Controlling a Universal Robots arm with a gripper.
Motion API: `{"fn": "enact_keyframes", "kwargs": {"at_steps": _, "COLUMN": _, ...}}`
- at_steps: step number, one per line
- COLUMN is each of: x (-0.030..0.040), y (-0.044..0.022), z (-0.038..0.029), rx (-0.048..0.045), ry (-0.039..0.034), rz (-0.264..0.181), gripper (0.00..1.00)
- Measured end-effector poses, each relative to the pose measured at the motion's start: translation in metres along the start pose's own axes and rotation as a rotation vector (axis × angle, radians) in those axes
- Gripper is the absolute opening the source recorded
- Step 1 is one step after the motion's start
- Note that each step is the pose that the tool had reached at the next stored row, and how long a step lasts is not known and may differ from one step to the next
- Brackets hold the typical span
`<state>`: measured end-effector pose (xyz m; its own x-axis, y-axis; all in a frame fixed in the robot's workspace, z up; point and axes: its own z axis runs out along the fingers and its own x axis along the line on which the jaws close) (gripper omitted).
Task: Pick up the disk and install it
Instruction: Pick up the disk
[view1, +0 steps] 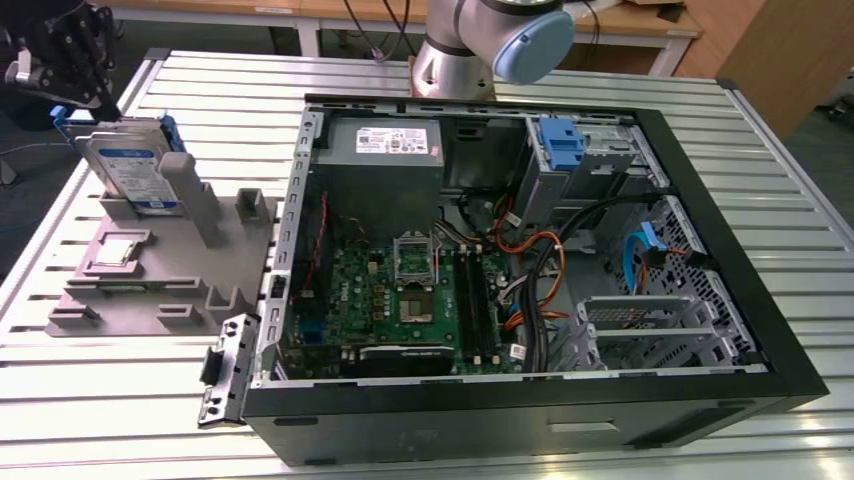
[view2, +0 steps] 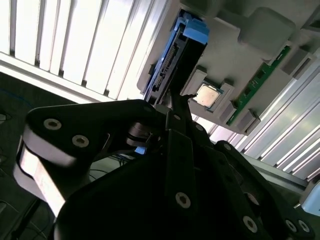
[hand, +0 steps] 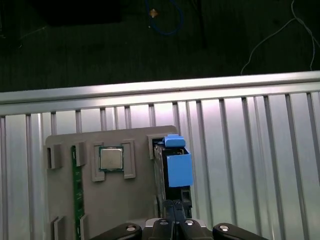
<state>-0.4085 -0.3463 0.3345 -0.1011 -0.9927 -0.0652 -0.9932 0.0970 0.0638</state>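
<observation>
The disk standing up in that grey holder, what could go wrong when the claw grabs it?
1. The disk stands on its thin edge in the grey holder; if the claw, near its top, comes in off-centre, it might tip or jam it.
2. A chip and a green memory stick sit beside it; a bump could jolt them.
3. Loose cables crowd the computer case and might snag the disk.

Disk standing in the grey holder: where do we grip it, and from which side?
Take the disk by its free upper edge, pinching across the two flat faces, and come straight down from above. It stands on edge in a slot of the grey holder, so its lower part is boxed in. A straight upward lift would probably clear the slot cleanly.
</observation>
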Motion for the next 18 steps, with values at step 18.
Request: {"fn": "enact_keyframes", "kwargs": {"at_steps": 18, "x": -0.0046, "y": 0.0003, "z": 0.0018, "rx": -0.0015, "ry": 0.0014, "rz": -0.023, "gripper": 0.11}}
